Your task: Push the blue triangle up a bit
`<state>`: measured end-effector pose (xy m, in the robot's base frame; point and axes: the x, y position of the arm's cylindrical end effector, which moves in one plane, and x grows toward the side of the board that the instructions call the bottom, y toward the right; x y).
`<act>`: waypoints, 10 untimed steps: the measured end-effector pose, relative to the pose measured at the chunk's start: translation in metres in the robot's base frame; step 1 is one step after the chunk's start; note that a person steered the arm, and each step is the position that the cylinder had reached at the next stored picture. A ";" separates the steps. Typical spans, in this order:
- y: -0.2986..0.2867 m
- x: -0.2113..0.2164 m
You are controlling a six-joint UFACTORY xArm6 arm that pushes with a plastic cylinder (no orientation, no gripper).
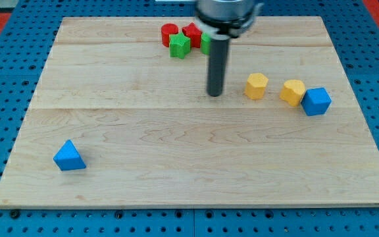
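While standing well apart from the blue triangle (69, 157), which lies near the worktop (176, 138) bottom-left corner, my tip (215, 95) rests just left of the yellow hexagon (256, 85). No tool here (only a bare rod, nothing to clench or release). Farther right: a second yellow block (293, 91) touching the blue cube (316, 101); up top, clustered red cylinder (169, 33), red block (192, 31), green block (180, 45).

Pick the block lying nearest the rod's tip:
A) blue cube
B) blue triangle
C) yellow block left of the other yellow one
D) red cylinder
C: my tip rests on bare board just left of that yellow block; the blue triangle sits far off at the view's bottom left.
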<state>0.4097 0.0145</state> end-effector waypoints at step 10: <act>-0.062 0.112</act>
<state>0.5212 -0.0471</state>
